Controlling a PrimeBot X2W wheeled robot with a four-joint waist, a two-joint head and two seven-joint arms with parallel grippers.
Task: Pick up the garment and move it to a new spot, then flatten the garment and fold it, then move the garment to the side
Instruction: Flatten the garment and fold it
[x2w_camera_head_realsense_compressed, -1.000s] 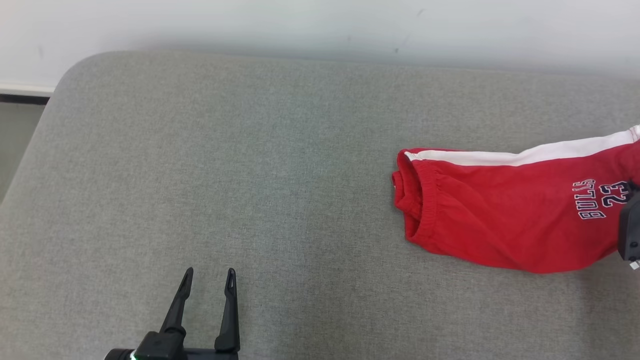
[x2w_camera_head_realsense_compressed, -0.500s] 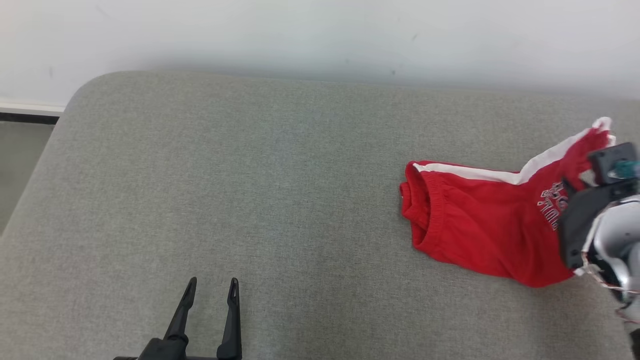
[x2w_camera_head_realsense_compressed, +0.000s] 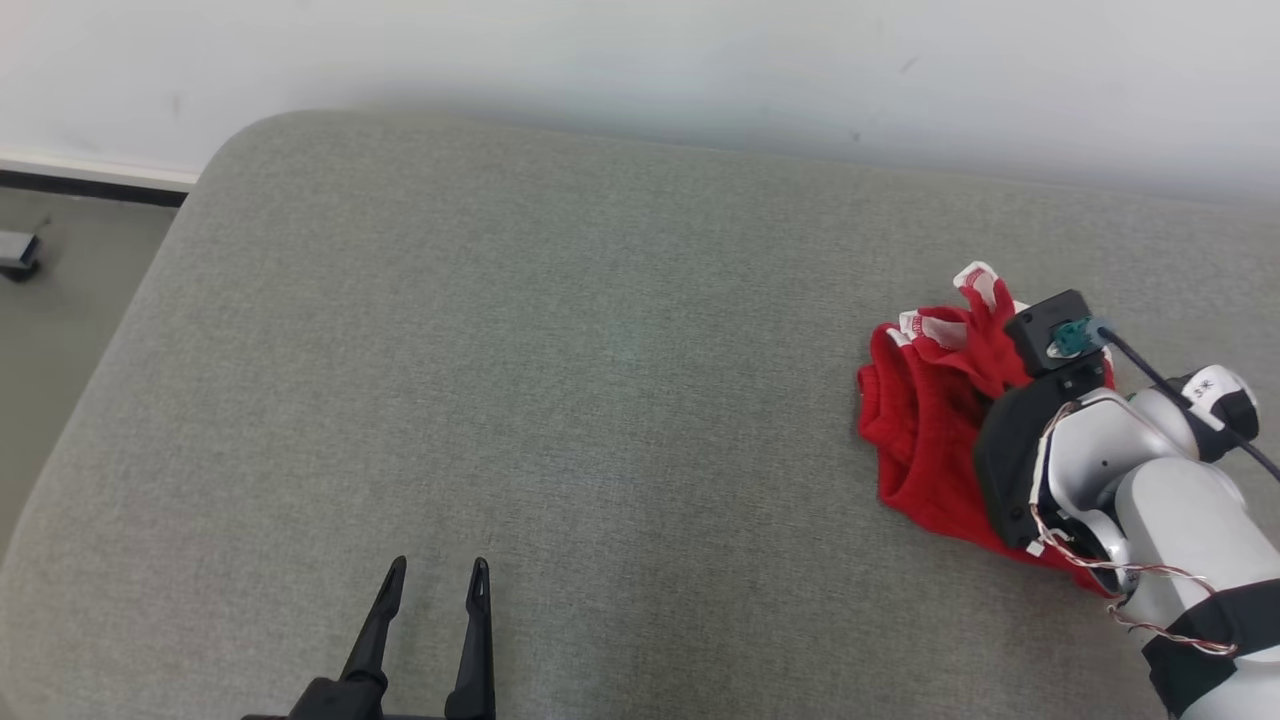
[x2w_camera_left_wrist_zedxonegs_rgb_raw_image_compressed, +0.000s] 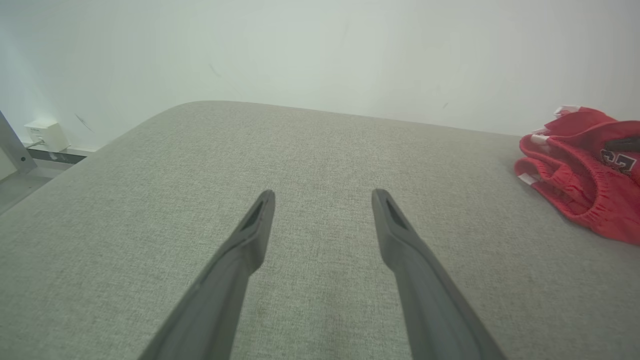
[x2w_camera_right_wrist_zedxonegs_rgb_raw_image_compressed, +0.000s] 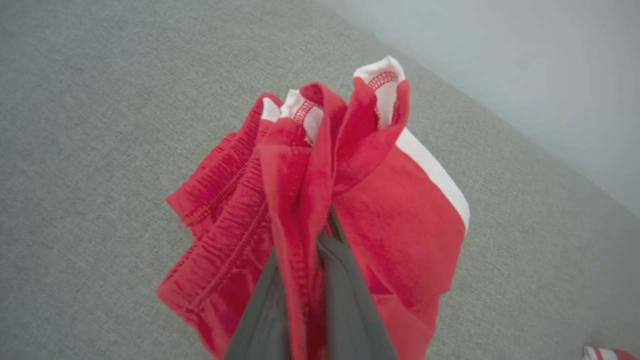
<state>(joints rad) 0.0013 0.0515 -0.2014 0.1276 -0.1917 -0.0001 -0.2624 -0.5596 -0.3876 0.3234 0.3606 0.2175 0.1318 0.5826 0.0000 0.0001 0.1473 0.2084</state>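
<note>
The head camera looks down from high up at the gray bed (x2w_camera_head_realsense_compressed: 560, 380). Each wrist camera sits low and close. All share the red garment (x2w_camera_head_realsense_compressed: 925, 440), at three o'clock.

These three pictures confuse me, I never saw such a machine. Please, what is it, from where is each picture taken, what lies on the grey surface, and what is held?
It is a robot with two arms. The head view looks down from its head at a grey fabric-covered padded surface. The other two views come from cameras on each wrist, looking along that arm's two long dark fingers. The left gripper is open and holds nothing. The right gripper is shut on a pair of red shorts with a white side stripe, bunched up. In the head view, the shorts lie at the right, partly behind the pale right arm.
</note>
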